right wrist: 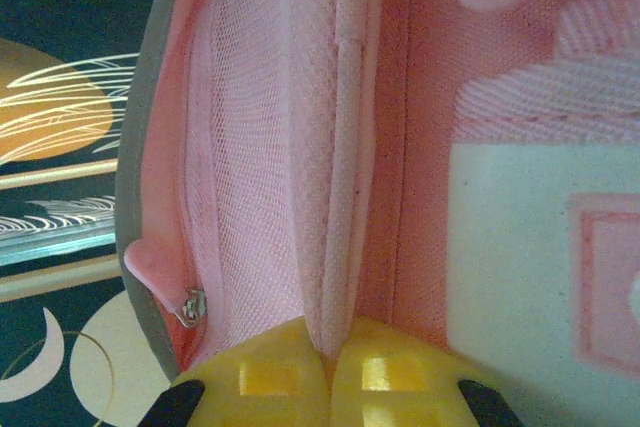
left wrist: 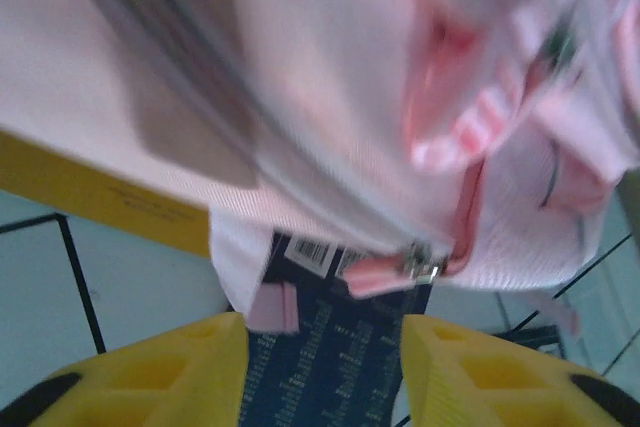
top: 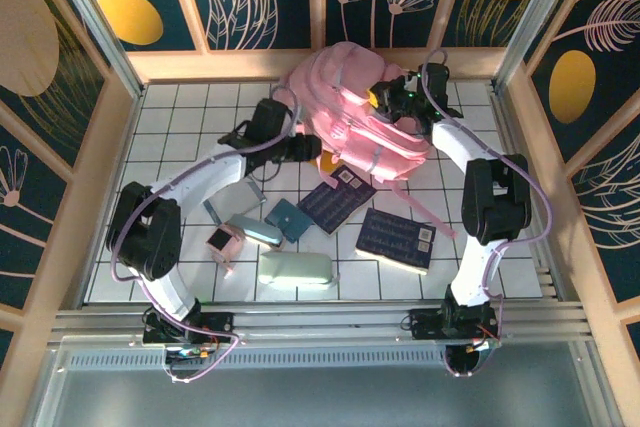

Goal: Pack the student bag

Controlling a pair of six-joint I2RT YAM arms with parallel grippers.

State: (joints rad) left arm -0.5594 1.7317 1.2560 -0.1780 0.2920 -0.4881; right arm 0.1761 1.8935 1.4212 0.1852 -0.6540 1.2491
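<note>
Bag (top: 355, 112): soft pink woven fabric with grey piping, slumped at upper centre of the top view on a white tiled table (top: 180, 127).

Pink mesh lining and a metal zip pull (right wrist: 190, 307) show at lower left of the right wrist view. The right gripper (right wrist: 330, 347), arm bent over the bag's upper right, has its yellow fingers pressed together on a fold of bag fabric. The left gripper (left wrist: 325, 347), arm curving in from lower left, sits at the bag's left edge with fingers spread and nothing between them. Navy book (left wrist: 330, 377): white barcode label, print blurred and unreadable. Second navy book (top: 397, 239), teal notebook (top: 290, 219) and pale green case (top: 295, 269) lie below the bag.
</note>
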